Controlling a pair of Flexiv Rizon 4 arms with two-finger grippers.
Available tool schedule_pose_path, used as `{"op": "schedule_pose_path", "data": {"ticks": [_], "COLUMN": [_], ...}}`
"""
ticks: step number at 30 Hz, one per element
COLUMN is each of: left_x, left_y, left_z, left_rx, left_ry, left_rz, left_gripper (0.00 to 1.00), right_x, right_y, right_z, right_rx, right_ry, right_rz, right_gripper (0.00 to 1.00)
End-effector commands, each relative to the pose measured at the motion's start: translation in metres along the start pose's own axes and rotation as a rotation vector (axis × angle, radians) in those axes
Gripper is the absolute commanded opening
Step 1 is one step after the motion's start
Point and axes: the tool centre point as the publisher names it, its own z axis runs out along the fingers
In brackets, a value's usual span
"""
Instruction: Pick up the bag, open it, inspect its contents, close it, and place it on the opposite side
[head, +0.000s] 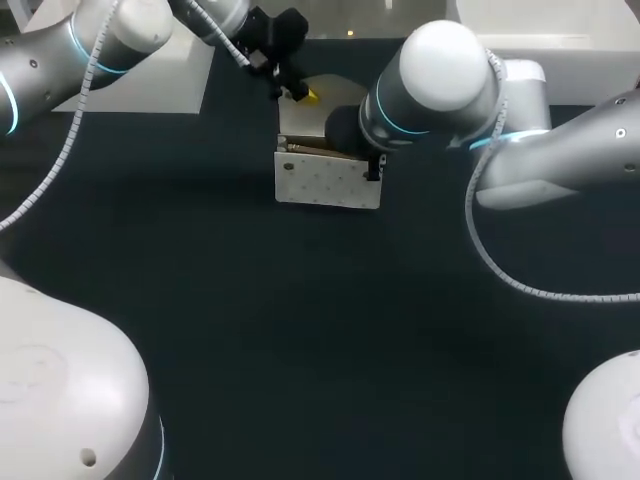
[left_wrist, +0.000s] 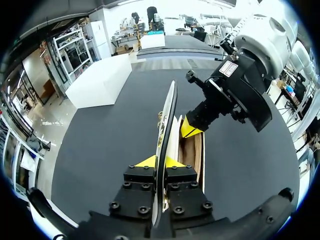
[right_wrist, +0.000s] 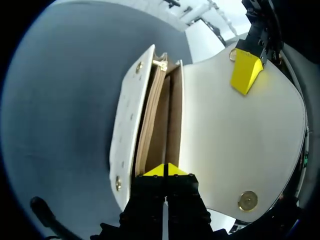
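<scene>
Left claw (left_wrist: 160, 162) on upright bag (left_wrist: 169, 112) flap

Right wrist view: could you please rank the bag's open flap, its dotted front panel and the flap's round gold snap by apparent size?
1. flap, clearly largest.
2. front panel of the bag, seen at a slant, so narrower.
3. gold snap, by far smallest.

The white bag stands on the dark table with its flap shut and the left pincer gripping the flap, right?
Not quite: the flap is open, folded back off the bag, as the right wrist view shows. The left pincer does grip it.
</scene>
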Motion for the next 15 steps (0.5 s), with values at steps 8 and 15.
{"op": "schedule_pose_path", "data": {"ticks": [8,15], "left_x": [0.0063,0.0078], "left_y": [-0.0028,-0.0008], "left_z": [-0.0010,0.0025], "left_rx": [0.018,0.026], "left_ry": [0.001,-0.006], "left_rz": [0.000,-0.024], "left_gripper": [0.00,0.00], "right_x": [-0.0072,-0.0009], "right_y": [0.0092,0.0125], "right_z": [0.0093,0.0118], "right_rx": [0.014,0.021], "right_ry": [0.006,0.045], "right_rz": [-0.011,-0.028], "right_gripper": [0.00,0.00]}}
